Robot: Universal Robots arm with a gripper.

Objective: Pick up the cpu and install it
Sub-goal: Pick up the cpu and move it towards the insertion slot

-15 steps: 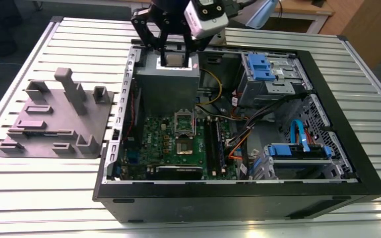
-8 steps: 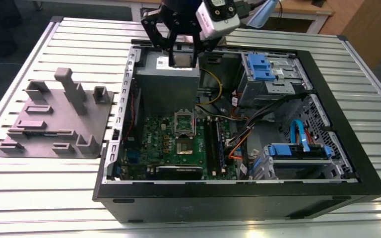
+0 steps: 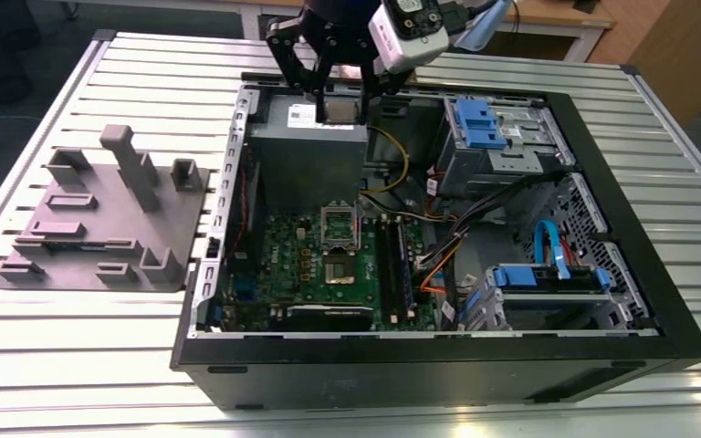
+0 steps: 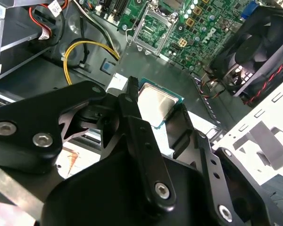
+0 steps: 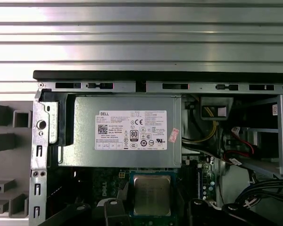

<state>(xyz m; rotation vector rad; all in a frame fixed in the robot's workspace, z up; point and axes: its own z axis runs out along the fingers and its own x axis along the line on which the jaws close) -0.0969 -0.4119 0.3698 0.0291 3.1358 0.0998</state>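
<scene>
My claw pinches the cpu by its edges, aloft over the grey power supply box, well apart from the motherboard socket. The chip seems square and level; if skewed, it could slip free or bend the socket pins.

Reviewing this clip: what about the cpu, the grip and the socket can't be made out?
- Underside of the cpu: faces away in every view.
- Pins of the socket: too small in the exterior and second wrist views.
- Cpu's near corner: hidden behind links of the gripper, second wrist view.
</scene>
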